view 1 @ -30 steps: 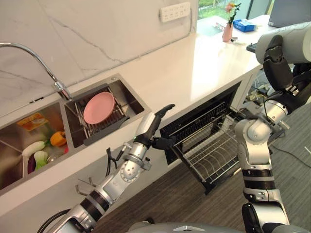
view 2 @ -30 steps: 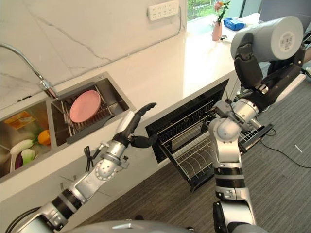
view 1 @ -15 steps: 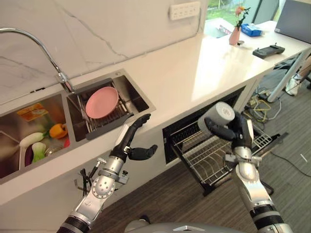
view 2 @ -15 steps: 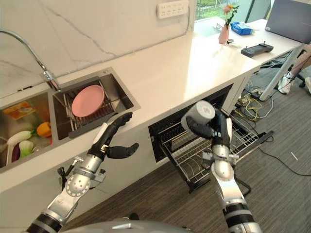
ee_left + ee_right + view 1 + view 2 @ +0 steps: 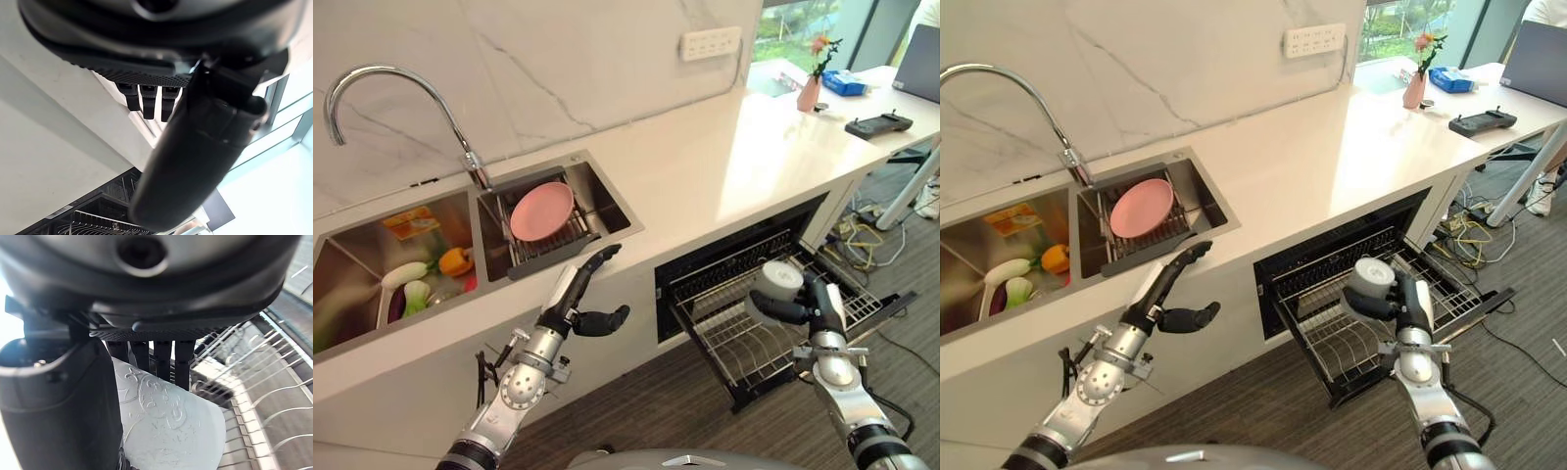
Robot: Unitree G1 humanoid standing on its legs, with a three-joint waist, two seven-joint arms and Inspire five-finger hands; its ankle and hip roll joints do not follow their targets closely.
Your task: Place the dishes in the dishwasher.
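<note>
The right hand [image 5: 1400,299] has come down lower, its fingers curled round one round grey cup [image 5: 1370,275] over the pulled-out wire dishwasher rack [image 5: 1332,343]. The left hand [image 5: 579,299] is spread. One pink plate [image 5: 541,211] leans in the sink [image 5: 617,211].

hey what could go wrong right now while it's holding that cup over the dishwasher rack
1. The right hand grips a pale cup above the pulled-out wire rack; if the grip slips, the cup could drop onto the wires or the floor.
2. The left hand hangs open beside the counter front, near the sink where the pink plate waits; a careless reach could knock the sink's edge.
</note>
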